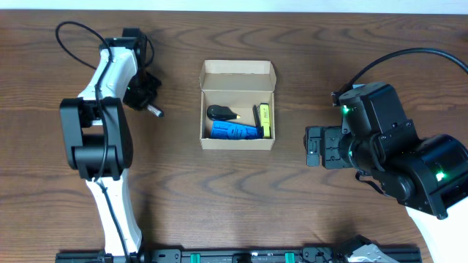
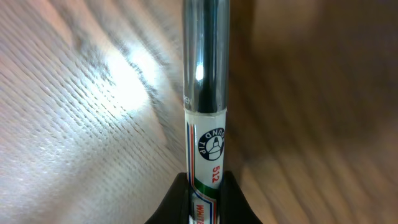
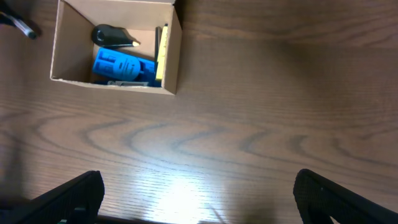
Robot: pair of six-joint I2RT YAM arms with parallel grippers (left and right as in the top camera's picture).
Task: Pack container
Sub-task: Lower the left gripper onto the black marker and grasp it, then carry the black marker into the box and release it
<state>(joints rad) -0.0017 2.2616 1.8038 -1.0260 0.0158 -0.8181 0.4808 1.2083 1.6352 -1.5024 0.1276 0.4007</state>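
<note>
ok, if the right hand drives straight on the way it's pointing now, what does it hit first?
Most likely bare table. The right hand, jaws wide open, faces only wood grain. The container sits up and left in the wrist view, off that line, though depth is hard to judge.

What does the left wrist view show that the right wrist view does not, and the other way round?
Only the left wrist view: the printed label on the marker, close up. Only the right wrist view: the open container with a blue item, a black item and a yellow pen inside, and the open right pincer. Both: the wooden table and the left pincer gripping the marker.
</note>
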